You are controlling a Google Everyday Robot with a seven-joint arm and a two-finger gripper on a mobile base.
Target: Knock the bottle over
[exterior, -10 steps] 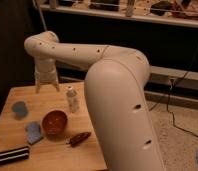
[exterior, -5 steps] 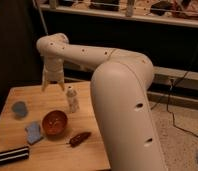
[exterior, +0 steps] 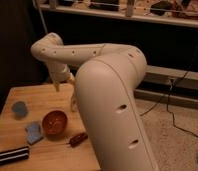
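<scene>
The bottle (exterior: 72, 102) is a slim pale shape on the wooden table (exterior: 34, 96), just behind and right of the orange bowl (exterior: 55, 123). The big white arm segment hides most of it, and I cannot tell whether it is upright or tilted. My gripper (exterior: 59, 84) hangs from the white arm above the table's back part. It is just up and left of the bottle and close to it. I cannot tell whether it touches the bottle.
A light blue cup (exterior: 19, 108) stands at the left. A blue cloth (exterior: 33, 132) lies left of the bowl. A brown object (exterior: 78, 139) lies near the front edge, and a black striped bar (exterior: 11, 155) at the front left corner. Dark shelving stands behind.
The gripper has moved right and slightly down, closing in on the bottle. The arm now covers more of the bottle.
</scene>
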